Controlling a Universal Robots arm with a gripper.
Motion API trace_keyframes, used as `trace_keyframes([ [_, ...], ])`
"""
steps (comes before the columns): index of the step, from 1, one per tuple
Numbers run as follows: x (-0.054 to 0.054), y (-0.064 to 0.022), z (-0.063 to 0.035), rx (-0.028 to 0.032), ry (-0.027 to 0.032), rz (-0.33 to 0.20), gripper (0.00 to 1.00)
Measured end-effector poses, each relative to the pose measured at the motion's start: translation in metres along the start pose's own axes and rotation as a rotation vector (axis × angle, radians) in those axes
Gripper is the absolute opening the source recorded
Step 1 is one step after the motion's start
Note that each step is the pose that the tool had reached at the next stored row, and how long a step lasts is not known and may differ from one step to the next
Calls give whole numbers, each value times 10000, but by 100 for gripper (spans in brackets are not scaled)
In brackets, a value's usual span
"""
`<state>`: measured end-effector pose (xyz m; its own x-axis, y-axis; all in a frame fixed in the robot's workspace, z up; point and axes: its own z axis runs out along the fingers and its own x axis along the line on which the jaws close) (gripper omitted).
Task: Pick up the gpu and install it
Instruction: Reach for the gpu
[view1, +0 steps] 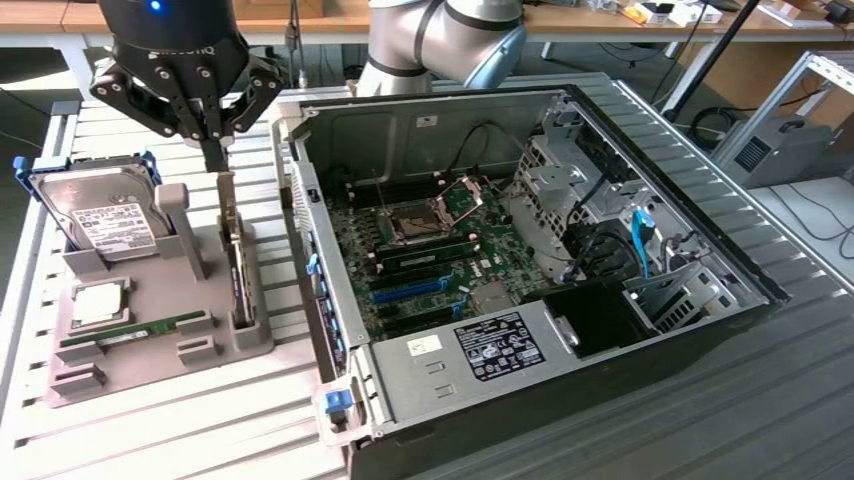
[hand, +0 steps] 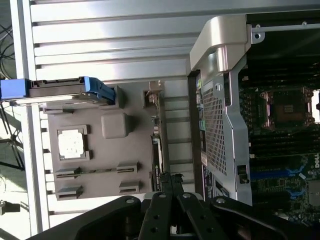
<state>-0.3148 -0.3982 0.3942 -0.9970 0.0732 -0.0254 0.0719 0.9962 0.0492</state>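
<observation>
The gpu (view1: 238, 262) is a thin dark card with a silver bracket at its far end. It stands on edge in a slot of the grey holder tray (view1: 200, 352), on the exterior view's left, beside the open computer case (view1: 334, 260). My gripper (view1: 214, 158) hangs just above the card's bracket end with its fingers pressed together, and nothing shows between them. In the wrist view the gpu (hand: 157, 147) runs edge-on straight ahead of my shut gripper (hand: 169, 181).
The tray also carries a hard drive (view1: 100, 215) in a blue frame, a CPU (view1: 100, 300) and a green RAM stick (view1: 134, 330). Inside the case the motherboard (view1: 427, 240) lies exposed, with blue slots (view1: 407, 290). Everything rests on a slatted metal table (view1: 200, 420).
</observation>
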Motion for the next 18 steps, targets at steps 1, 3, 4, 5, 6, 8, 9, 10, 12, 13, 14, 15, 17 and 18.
trace_keyframes([
  [1, 0, 0, 0, 0, 0, 0, 11],
  [3, 1, -10, 0, -1, 0, 1, 11],
  [4, -1, -29, -1, 0, 0, 1, 11],
  [5, -2, -50, -2, -1, 0, 1, 11],
  [6, -3, -80, -4, -1, 0, 1, 11],
  [8, -3, -112, -5, -1, 0, 1, 11],
  [9, -2, -129, -6, 0, 0, 1, 11],
  [10, -2, -144, -7, -1, 0, 1, 11],
  [12, 1, -176, -8, -1, 0, 0, 11],
  [13, 2, -190, -9, 0, 0, 0, 11],
  [14, 4, -205, -10, 0, 0, 1, 11],
  [15, 8, -224, -11, 0, 1, 0, 11],
  [17, 12, -232, -11, -1, 0, 2, 11],
  [18, 12, -233, -11, -1, -1, 1, 11],
])
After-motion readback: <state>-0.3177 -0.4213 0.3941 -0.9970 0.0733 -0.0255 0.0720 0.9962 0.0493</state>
